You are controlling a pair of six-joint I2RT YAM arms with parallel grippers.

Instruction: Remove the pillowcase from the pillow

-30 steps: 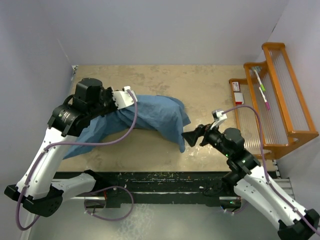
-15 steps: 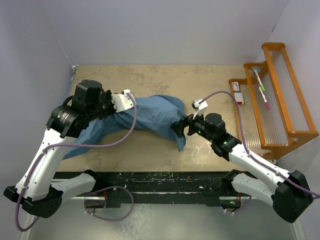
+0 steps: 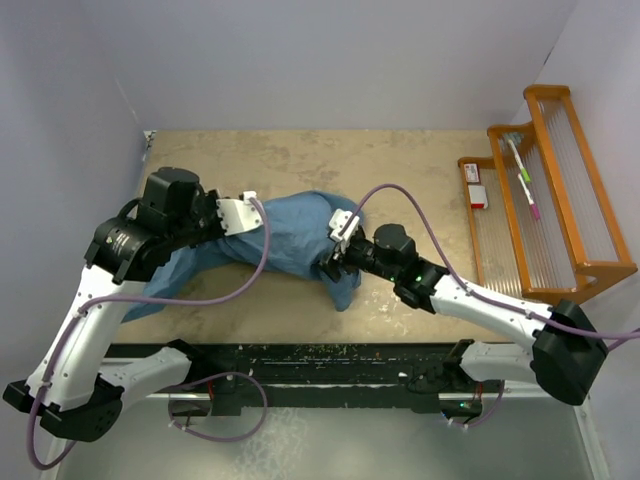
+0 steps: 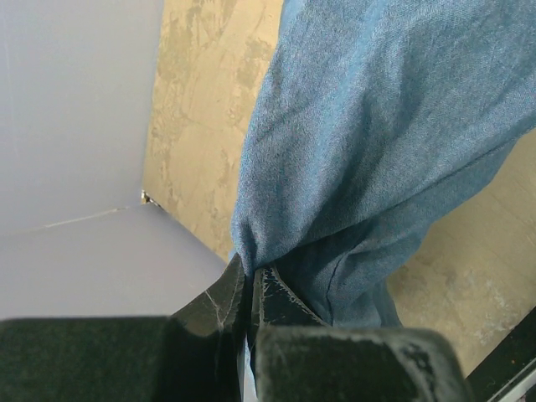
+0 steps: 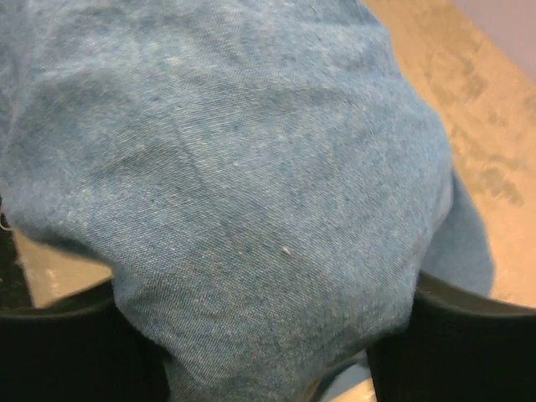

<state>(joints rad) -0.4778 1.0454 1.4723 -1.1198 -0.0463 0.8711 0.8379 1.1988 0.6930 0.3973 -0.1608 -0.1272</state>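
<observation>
The slate-blue pillowcase lies wrinkled across the middle of the tan table. The pillow is hidden; no cream cloth shows in any view. My left gripper is shut on a fold at the pillowcase's left upper edge; the left wrist view shows the cloth pinched between the closed tips. My right gripper is at the pillowcase's right end. In the right wrist view its fingers stand wide apart with a rounded bulge of blue cloth filling the gap.
A wooden rack stands at the right edge with a pen-like stick on it. A small red and white box lies beside it. Grey walls close in the back and left.
My right arm has reached left from beside the cloth's right end until its open fingers straddle it. My left gripper has shifted slightly left, still holding the cloth.
</observation>
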